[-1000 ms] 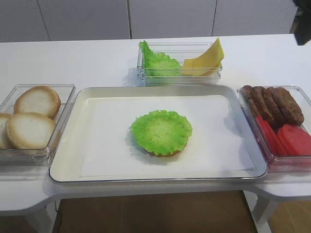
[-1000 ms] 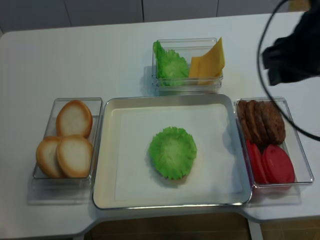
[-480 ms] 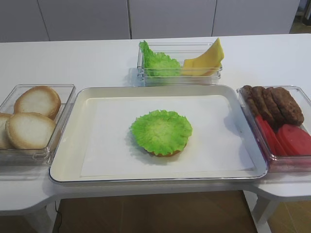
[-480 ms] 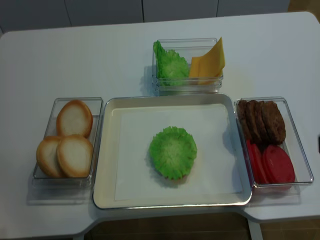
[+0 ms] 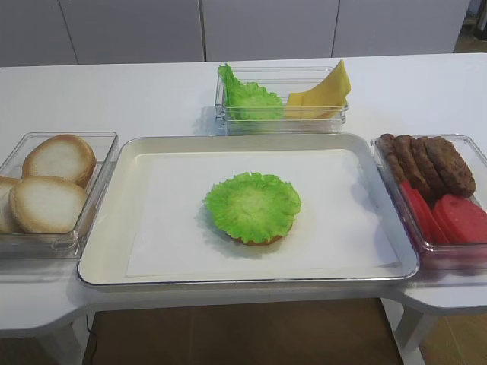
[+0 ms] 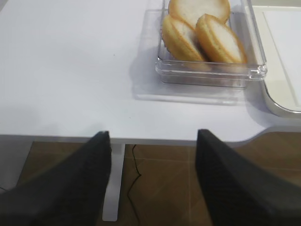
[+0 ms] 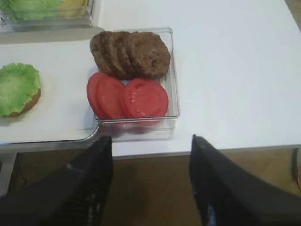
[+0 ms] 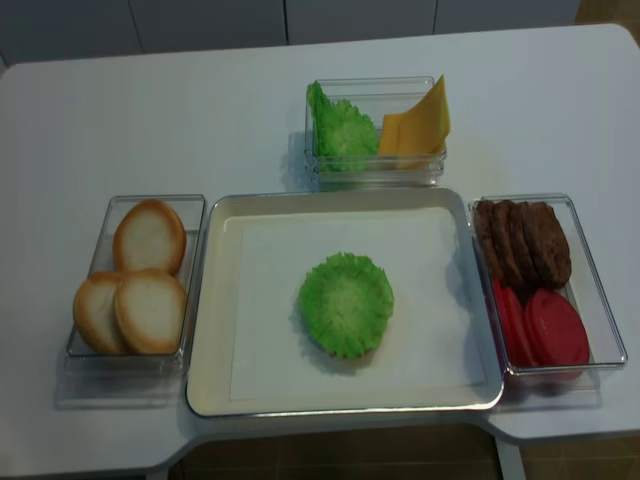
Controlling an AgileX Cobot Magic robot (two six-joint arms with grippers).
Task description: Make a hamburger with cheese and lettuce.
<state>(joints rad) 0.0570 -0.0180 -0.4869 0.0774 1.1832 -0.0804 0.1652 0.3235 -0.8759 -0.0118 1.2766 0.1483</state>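
Two grippers, both parked off the table's near edge, neither carrying anything. Left gripper (image 6: pixel 153 181): jaws spread wide, empty, hanging over the floor just short of the bun box (image 6: pixel 207 70). Right gripper (image 7: pixel 150 181): jaws likewise apart, empty, in front of the box of patties (image 7: pixel 131 54) and tomato slices (image 7: pixel 127 96).

One tray (image 5: pixel 106 228), centre of table, paper-lined. On it: one lettuce (image 5: pixel 252 205) leaf, lying flat atop the hamburger (image 5: pixel 259 239) bun half, whose brown rim just peeks out at the near side.

One clear box at the far edge, behind the tray: spare lettuce on its left, cheese (image 5: pixel 323 95) slices leaning on its right, long edge tilted up toward the right.

Relation that matters: the cheese lies far and slightly right of centre, well apart from both grippers. By my judgement the right arm is nearer and would reach forward and inward over the tray's corner.
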